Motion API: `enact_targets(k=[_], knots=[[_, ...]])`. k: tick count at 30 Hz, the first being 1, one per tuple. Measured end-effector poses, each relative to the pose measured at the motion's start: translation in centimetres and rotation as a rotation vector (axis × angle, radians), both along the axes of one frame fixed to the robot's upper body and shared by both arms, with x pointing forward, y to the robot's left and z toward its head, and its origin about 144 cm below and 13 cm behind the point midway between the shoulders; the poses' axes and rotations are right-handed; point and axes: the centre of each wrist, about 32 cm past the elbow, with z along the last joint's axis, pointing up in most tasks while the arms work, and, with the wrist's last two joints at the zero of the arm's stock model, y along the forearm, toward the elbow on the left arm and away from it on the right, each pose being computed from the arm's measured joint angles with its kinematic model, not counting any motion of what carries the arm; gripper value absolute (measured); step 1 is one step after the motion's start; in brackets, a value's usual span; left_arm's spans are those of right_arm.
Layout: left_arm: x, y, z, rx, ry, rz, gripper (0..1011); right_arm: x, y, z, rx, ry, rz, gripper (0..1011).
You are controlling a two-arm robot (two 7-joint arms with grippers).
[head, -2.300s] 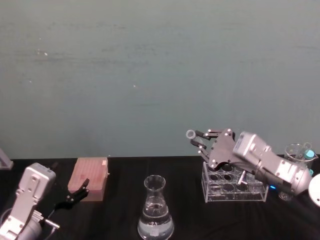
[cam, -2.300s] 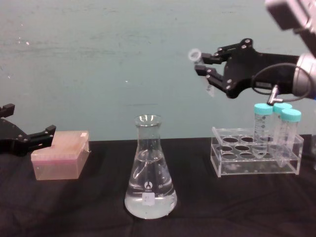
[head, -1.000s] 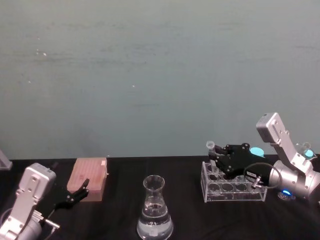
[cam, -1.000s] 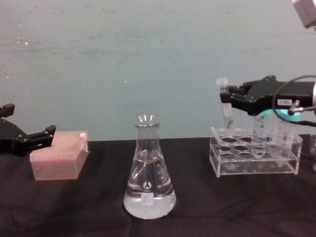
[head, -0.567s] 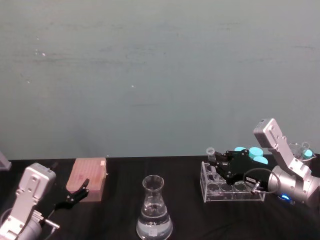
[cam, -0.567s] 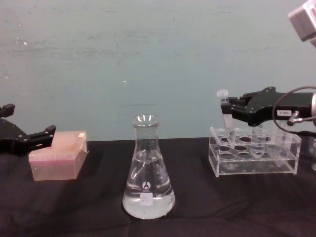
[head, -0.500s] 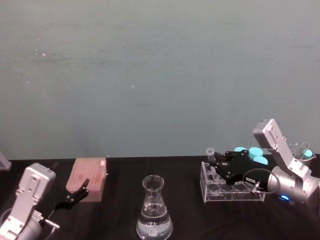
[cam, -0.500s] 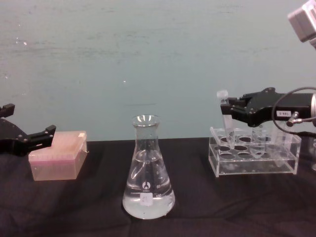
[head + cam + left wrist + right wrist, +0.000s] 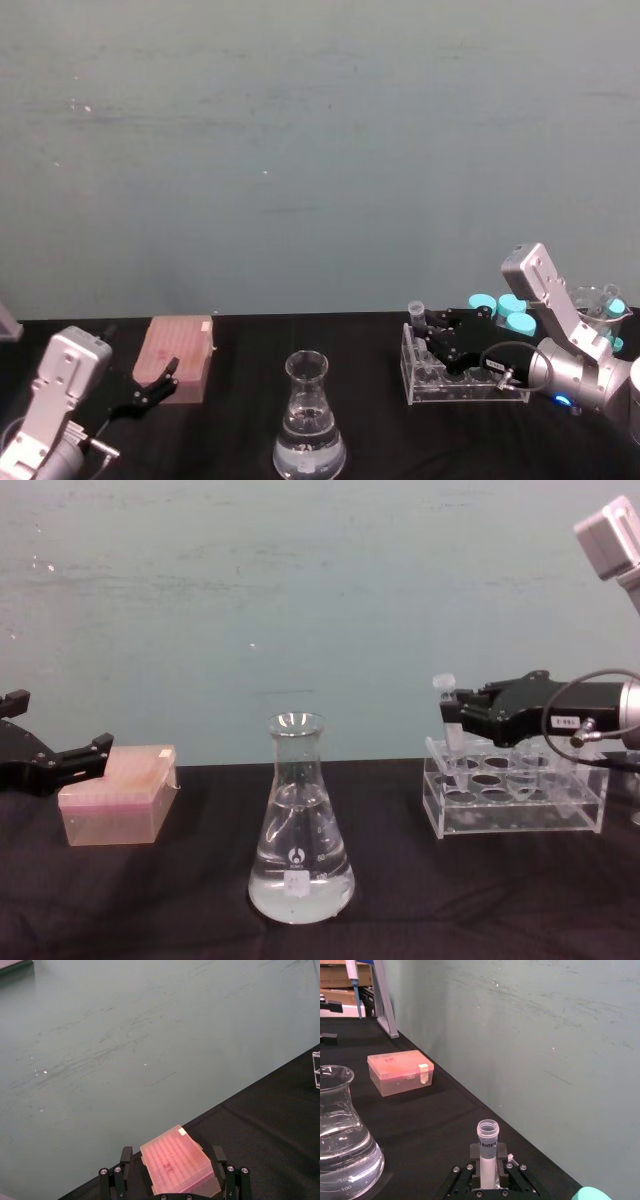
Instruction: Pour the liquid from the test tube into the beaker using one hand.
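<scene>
Right gripper (image 9: 449,717) sits at the left end of the tube rack (image 9: 515,802), fingers pinched on the test tube (image 9: 445,715). Tube is upright, its flared rim above the finger pads and its lower part down in the rack's front-left corner hole — cannot tell if the tip touches bottom. From the right wrist view the tube (image 9: 488,1152) stands straight between the two black fingers (image 9: 474,1152), a printed label just under its open rim. Silver forearm and a looped cable run off to the right over the rack. Teal-capped tubes (image 9: 502,306) stand at the rack's back right, behind the gripper body.

Beaker (image 9: 301,825) stands alone mid-table, well apart from the rack, with bare black cloth on both sides. Clear liquid (image 9: 301,885) fills its wide base; neck and mouth are open. Head view puts it (image 9: 309,420) near the front edge of the table (image 9: 380,440).

Left gripper (image 9: 60,760) is parked at the far left, fingers spread, just beside the pink tip box (image 9: 118,795). In the left wrist view the box (image 9: 180,1169) lies ahead of and between the open finger ends, not gripped — a gap shows on each side.

Open lane between beaker and rack, and between beaker and pink box. Green wall runs close along the table's back edge. Another glass flask (image 9: 598,300) sits at the far right, behind the right arm.
</scene>
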Motion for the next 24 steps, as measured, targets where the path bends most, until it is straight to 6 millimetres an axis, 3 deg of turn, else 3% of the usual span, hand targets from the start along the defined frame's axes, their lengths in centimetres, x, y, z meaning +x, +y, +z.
enact_targets(k=[16, 24], knots=[[0.0, 0.0, 0.0, 0.0, 0.0, 0.0, 1000, 0.08, -0.06, -0.1, 0.0, 0.001, -0.004, 199], [0.0, 0.0, 0.0, 0.0, 0.0, 0.0, 1000, 0.08, -0.04, -0.08, 0.0, 0.001, -0.004, 409]])
